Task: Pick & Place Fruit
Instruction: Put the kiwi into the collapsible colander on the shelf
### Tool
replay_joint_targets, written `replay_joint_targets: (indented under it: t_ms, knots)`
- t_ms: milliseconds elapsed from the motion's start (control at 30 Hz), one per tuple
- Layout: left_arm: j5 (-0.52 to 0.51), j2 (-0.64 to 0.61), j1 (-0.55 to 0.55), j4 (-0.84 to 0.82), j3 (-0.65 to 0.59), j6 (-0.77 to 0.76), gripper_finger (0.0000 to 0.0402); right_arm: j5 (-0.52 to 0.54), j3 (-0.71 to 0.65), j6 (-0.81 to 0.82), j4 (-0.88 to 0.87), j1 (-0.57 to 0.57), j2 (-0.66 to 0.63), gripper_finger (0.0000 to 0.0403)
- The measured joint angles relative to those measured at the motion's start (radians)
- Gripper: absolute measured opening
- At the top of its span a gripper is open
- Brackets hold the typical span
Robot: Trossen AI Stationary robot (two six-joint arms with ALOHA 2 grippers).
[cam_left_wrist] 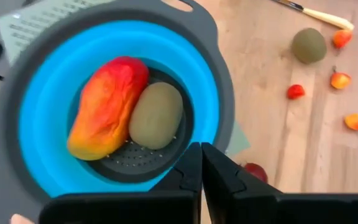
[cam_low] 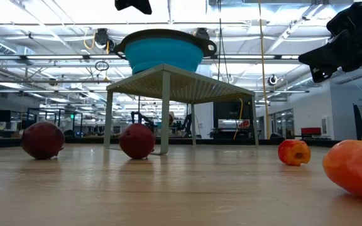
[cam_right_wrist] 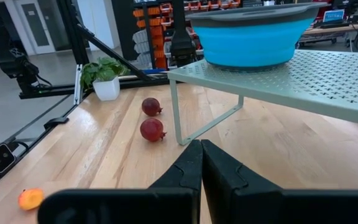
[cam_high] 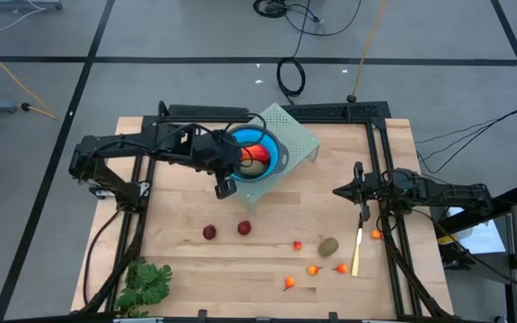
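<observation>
Pale wood planks make up the table, framed by black rails. Toward its far edge a perforated, pale green metal stand on thin legs carries a round blue bowl with a grey rim and a slotted grey floor. Inside the bowl lie a long red-orange piece, smooth and glossy, and an olive oval, matte, touching side by side.

Directly over the bowl hangs the left gripper, its dark fingers pressed together with nothing between them. Well to the right of the bowl the right gripper waits well above the table, likewise clenched and empty.

In front of the bowl two dark-red balls sit near each other on the wood. Farther right of them lie a second oval and several tiny orange-red pieces, scattered apart. A thin yellow stick lies just beside that oval, and a leafy green bunch rests at the near left corner.
</observation>
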Motion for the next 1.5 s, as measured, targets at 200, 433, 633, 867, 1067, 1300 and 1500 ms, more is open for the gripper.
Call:
replay_joint_targets:
  t_ms: [200,433,633,867,1067,1300,1500]
  knots:
    - [0.061,0.000,-0.005,0.002,-0.018,-0.016,0.0006,-0.003,0.000,0.000,-0.002,0.000,0.000,0.0000]
    - [0.081,-0.008,-0.028,0.014,-0.075,-0.046,0.0006,-0.074,0.000,-0.023,-0.002,0.000,0.000,0.0000]
    - [0.065,-0.077,-0.056,0.091,-0.121,-0.064,0.0004,-0.137,0.000,-0.027,-0.001,0.000,0.004,0.0000]
    - [-0.042,-0.253,-0.120,0.181,-0.301,-0.131,0.0002,-0.134,0.001,-0.028,0.022,0.000,0.044,0.0000]
    - [-0.079,-0.421,-0.167,0.342,-0.517,-0.192,0.0003,-0.135,0.000,-0.034,0.139,0.000,0.134,0.0000]
    - [-0.133,-0.614,-0.215,0.484,-0.748,-0.220,0.0006,-0.138,0.043,-0.045,0.241,0.000,0.301,0.0000]
    - [-0.149,-0.755,-0.232,0.579,-0.893,-0.217,0.0006,-0.138,0.137,-0.071,0.231,0.010,0.437,0.0000]
